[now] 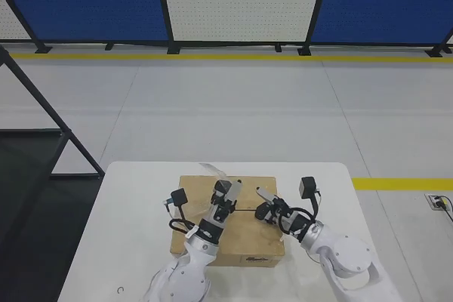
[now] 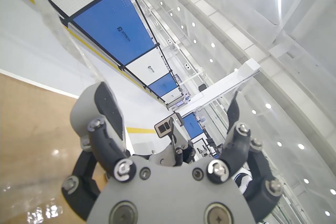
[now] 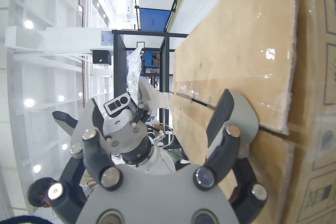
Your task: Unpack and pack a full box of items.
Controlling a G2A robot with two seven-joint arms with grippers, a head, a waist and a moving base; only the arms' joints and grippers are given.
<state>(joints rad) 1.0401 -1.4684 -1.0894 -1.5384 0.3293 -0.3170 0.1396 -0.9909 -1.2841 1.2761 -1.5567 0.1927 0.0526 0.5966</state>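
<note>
Closed brown box (image 1: 245, 238) on white table (image 1: 121, 226). Left gripper (image 1: 228, 189) above it, fingers spread, tape strip (image 1: 211, 170) touching one. Right gripper (image 1: 266, 205) spread too.

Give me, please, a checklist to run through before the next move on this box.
1. Box sits flat, fully on the table: ok.
2. Tape strip peeled up from the box top: ok.
3. Left gripper clamped on the strip: not ok; it is open, and the strip only meets one finger.
4. Right gripper open, one finger by the seam: ok.
5. Seam free of tape along its whole length: cannot tell.
</note>
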